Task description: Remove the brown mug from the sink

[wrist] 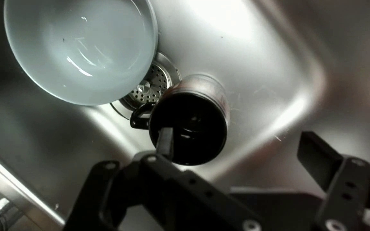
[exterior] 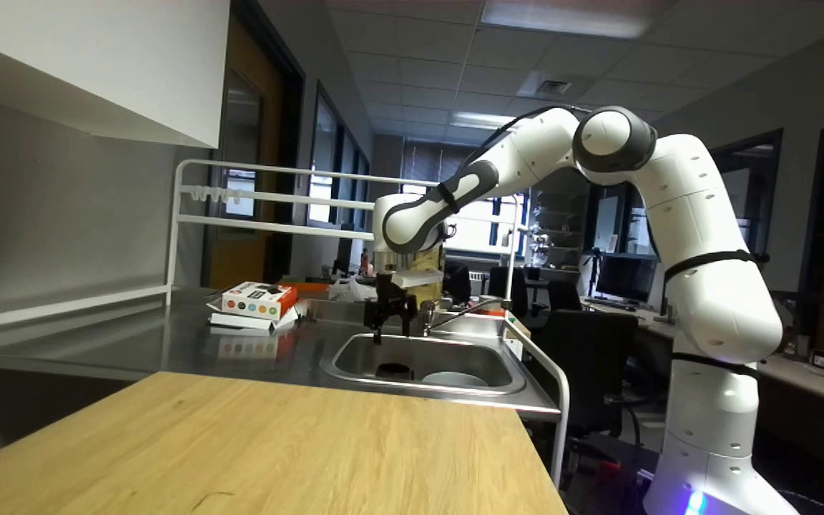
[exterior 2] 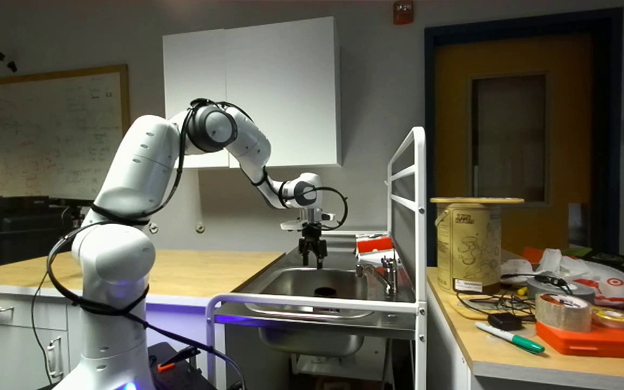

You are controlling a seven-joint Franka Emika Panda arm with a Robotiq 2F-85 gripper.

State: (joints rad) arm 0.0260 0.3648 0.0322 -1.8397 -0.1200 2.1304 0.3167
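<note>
You have the end effector (wrist: 239, 141) spread wide, its fingers (wrist: 320, 160) well apart and holding nothing, and in both exterior views it points down above the sink (wrist: 252, 64), which is set into the counter (exterior: 147, 347); that pose probably serves to let you drop past the sink's walls without scraping. The brown mug (wrist: 188, 118) sits inside the sink, close to the middle of the wrist view, and seems to stand upright with its mouth (wrist: 199, 131) facing up. Its handle (wrist: 139, 123) points left in the frame, over the edge of the drain (wrist: 154, 80), just beside the pale bowl (wrist: 85, 48) that fills the upper left. Bowl and mug are probably there for washing, and the handle's nearness to the bowl is a fair reason to grip the free side, toward the lower right. In the wrist view a finger overlaps the mouth while its partner lies off to the right, so the spread is likely meant to straddle the mug's wall, though the line-up looks unfinished. As for looks, the inside and handle are glossy black, with small glints deep down; the outer wall shows only as a band along the top and right, reddish brown mixed with paler patches, its pattern too blurred to read.
</note>
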